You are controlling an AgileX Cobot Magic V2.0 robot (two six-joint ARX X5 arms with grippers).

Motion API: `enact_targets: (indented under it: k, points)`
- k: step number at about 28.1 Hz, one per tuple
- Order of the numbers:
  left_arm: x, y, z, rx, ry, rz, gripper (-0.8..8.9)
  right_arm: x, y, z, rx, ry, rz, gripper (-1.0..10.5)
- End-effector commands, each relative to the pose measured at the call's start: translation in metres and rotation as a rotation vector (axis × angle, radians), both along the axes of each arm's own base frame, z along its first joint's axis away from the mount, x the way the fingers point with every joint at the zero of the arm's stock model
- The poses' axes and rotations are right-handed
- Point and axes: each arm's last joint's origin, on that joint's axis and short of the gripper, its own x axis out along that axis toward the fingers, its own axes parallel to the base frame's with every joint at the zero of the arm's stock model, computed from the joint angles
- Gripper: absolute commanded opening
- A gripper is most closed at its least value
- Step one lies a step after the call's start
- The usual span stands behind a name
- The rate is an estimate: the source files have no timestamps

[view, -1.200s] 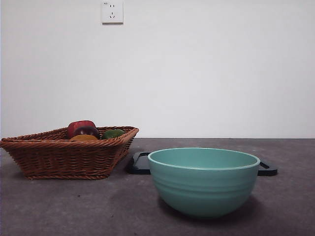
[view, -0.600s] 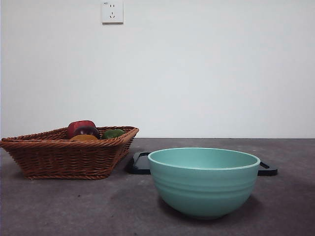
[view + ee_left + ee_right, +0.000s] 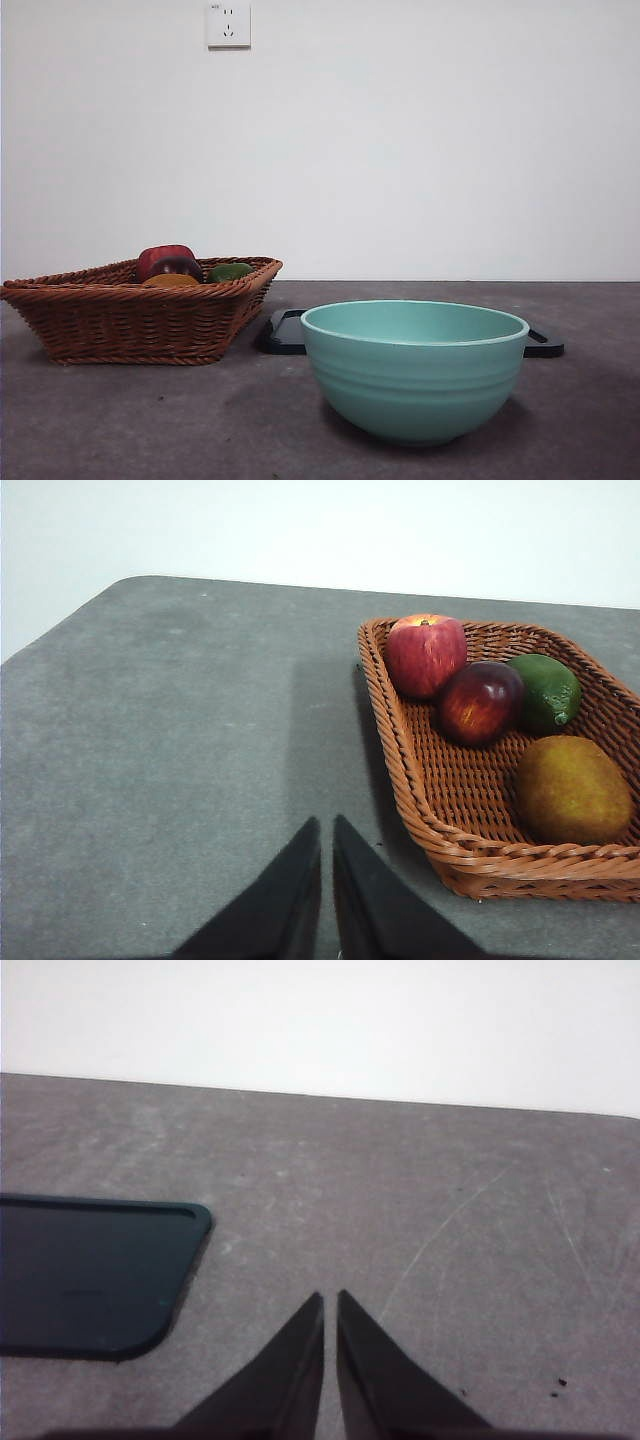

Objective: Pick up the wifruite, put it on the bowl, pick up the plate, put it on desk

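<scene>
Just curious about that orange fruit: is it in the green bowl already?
No. The orange fruit lies in the wicker basket beside the red fruits; the bowl looks empty.

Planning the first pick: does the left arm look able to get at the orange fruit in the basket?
Probably yes. The orange fruit lies uncovered at the near end of the basket, apart from the other fruits. The left end effector, jaws nearly together, sits just outside the rim, so it must open first.

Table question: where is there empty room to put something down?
Bare desk lies in front of the basket, left of the bowl. More lies beside the black tray, under the right claw. Inside the basket is crowded with fruit, the wifruite included.
</scene>
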Motion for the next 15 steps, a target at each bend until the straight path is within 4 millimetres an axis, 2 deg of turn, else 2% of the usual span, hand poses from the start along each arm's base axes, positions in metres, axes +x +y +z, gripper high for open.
enact_targets:
  k: [1, 15]
  points:
    - [0.0012, 0.0001, -0.0055, -0.006, 0.005, 0.004, 0.19, 0.0003, -0.0002, -0.0015, 0.005, 0.002, -0.003, 0.2]
    - [0.0012, 0.0001, -0.0055, -0.006, 0.005, 0.004, 0.19, 0.0003, -0.0002, -0.0014, 0.015, 0.001, -0.004, 0.2]
